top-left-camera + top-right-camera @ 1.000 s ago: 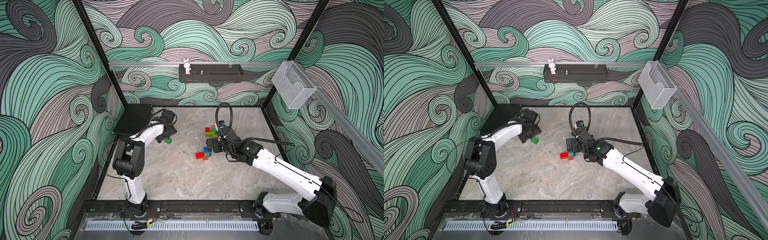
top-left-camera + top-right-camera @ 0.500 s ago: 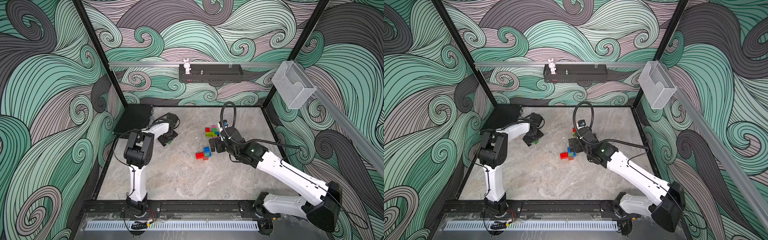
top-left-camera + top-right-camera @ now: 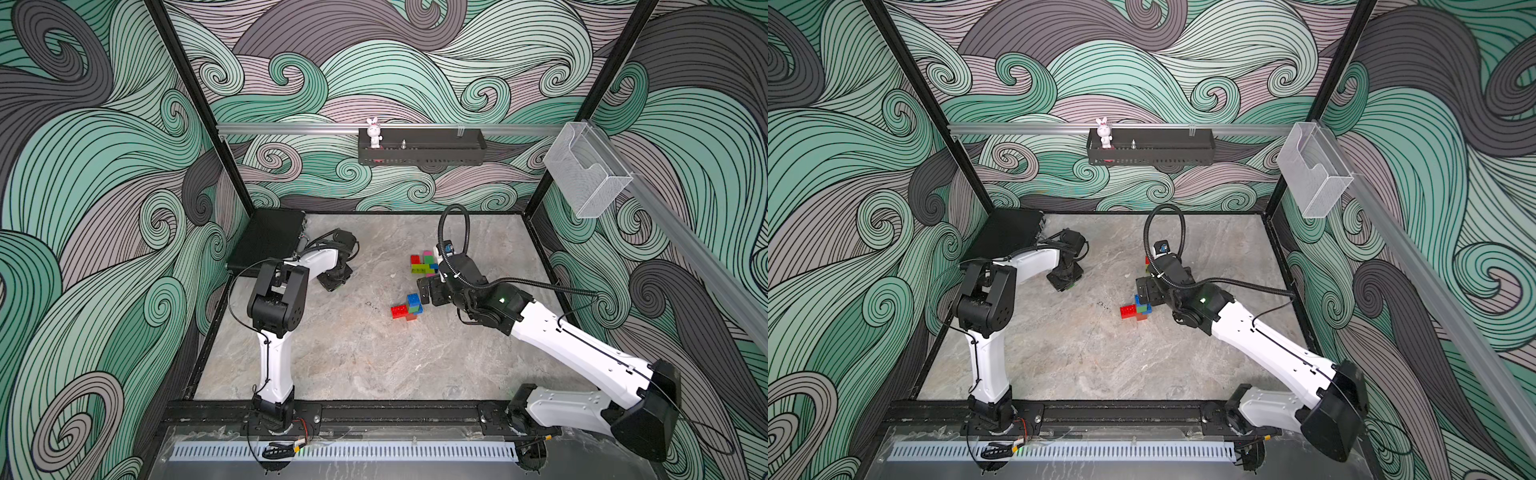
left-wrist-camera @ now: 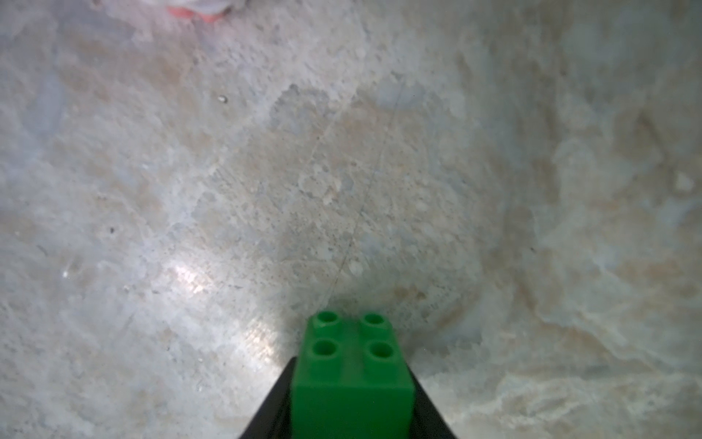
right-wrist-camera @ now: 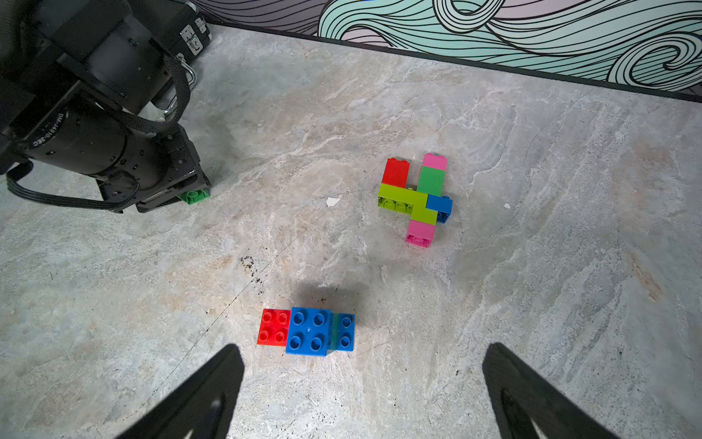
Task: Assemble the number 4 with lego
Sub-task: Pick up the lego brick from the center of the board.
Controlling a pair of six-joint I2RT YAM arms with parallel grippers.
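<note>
- Progress: a flat figure of red, lime, green, blue and pink bricks [image 5: 416, 197] lies on the stone-patterned tabletop [image 5: 532, 285], roughly forming a 4. Judged partly done.
- Outstanding: a red-and-blue stack [image 5: 307, 330] sits apart from it, unjoined.
- Left gripper [image 4: 349, 410]: pinching a green four-stud brick [image 4: 351, 357] by its sides, low over the tabletop, well away from the figure.
- Right gripper [image 5: 364, 347]: spread wide, empty, near the stack.
- Materials: glossy rigid plastic, square edges, round studs.

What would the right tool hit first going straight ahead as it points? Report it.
Most likely the blue-topped brick stack, with a red brick at its side: it sits just ahead of the open right tool, roughly between its fingers. Its height over the bricks is unclear.
</note>
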